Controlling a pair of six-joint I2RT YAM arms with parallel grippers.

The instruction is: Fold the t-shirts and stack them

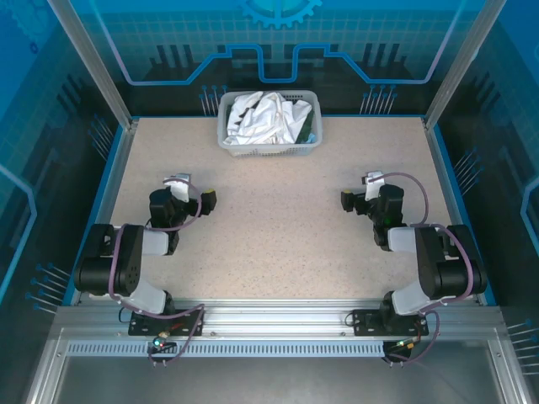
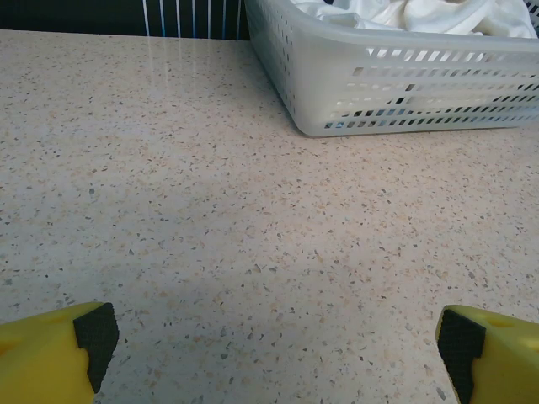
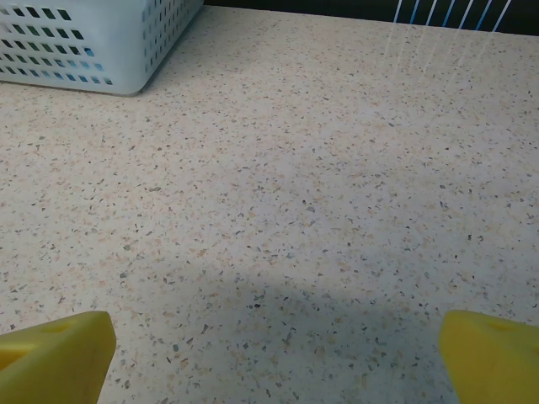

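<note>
A crumpled white t-shirt [image 1: 265, 118] with black print lies heaped in the white lattice basket [image 1: 269, 151] at the back middle of the table. A bit of dark green t-shirt [image 1: 306, 129] shows at the basket's right side, under the white one. In the left wrist view, white cloth [image 2: 404, 15] rises above the basket wall [image 2: 337, 93]. My left gripper [image 1: 195, 192] hovers open over bare table at the left, well short of the basket. On the right, my right gripper [image 1: 360, 190] is also open and empty. The left gripper [image 2: 278, 337] and the right gripper [image 3: 278, 341] each stand wide apart.
The speckled tabletop [image 1: 278, 219] stretches bare between the two arms and the basket. A corner of the basket [image 3: 93, 50] sits at the upper left of the right wrist view. Blue panels and metal posts wall in the table's sides and back.
</note>
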